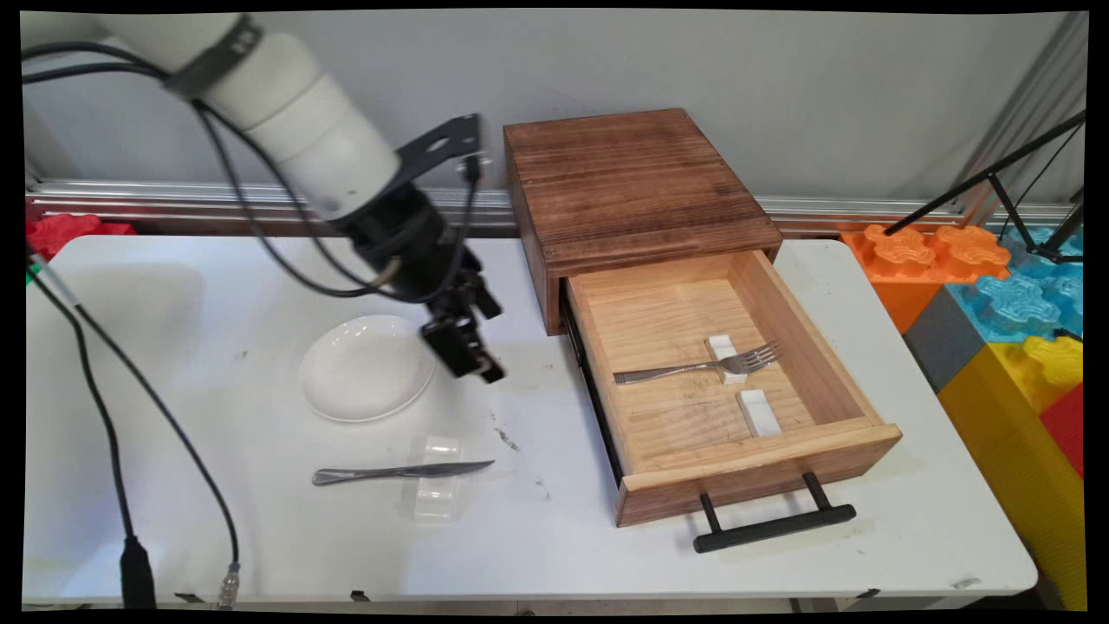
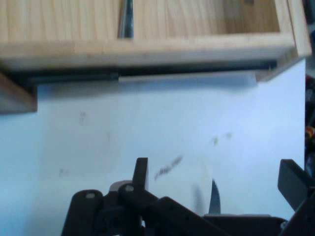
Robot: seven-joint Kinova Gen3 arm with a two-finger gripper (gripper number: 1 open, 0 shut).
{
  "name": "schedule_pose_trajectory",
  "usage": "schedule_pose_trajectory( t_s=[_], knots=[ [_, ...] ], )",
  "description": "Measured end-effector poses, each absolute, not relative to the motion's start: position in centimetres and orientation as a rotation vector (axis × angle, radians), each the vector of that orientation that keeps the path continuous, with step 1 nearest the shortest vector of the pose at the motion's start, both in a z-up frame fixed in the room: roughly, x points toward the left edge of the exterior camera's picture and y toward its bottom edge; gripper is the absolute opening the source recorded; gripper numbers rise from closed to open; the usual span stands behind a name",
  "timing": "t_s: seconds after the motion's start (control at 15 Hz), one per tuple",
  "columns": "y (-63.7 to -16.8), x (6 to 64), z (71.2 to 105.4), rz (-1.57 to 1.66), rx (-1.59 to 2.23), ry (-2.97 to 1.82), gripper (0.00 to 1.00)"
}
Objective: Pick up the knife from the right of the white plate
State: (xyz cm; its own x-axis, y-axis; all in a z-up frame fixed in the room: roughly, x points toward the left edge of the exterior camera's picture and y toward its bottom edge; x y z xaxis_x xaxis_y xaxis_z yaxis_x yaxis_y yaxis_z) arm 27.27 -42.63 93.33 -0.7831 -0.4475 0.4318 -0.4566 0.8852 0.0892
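Nearest the table's point(image 1: 173, 537) front edge, a knife point(image 1: 400, 472) lies across a clear plastic rest point(image 1: 437, 490), with an empty white plate point(image 1: 366, 367) behind it toward the middle. At the right, a dark wooden box point(image 1: 625, 186) has its pale drawer point(image 1: 845, 446) pulled out, holding a fork point(image 1: 697, 367) propped on one small white block point(image 1: 724, 357) and a second block point(image 1: 760, 411) nearby. Black gripper point(image 1: 476, 364) hangs between plate and drawer holding nothing; only the hand view shows its fingers point(image 2: 141, 172) spread wide, the knife tip between them.
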Motion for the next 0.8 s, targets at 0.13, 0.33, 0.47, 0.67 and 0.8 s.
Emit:
schedule_pose_trajectory(
  t_s=[0.13, 0.33, 0.47, 0.67, 0.8],
  knots=[
    [-41.5, 29.1, 93.2, 0.035, 0.66, -2.627, 1.0],
    [-40.0, 31.4, 92.4, 0.052, 0.65, -2.658, 1.0],
    [-39.4, 32.4, 91.9, 0.062, 0.645, -2.67, 1.0],
    [-38.3, 33.7, 91.0, 0.071, 0.637, -2.687, 1.0],
    [-37.5, 34.5, 90.0, 0.077, 0.633, -2.701, 1.0]
  ],
)
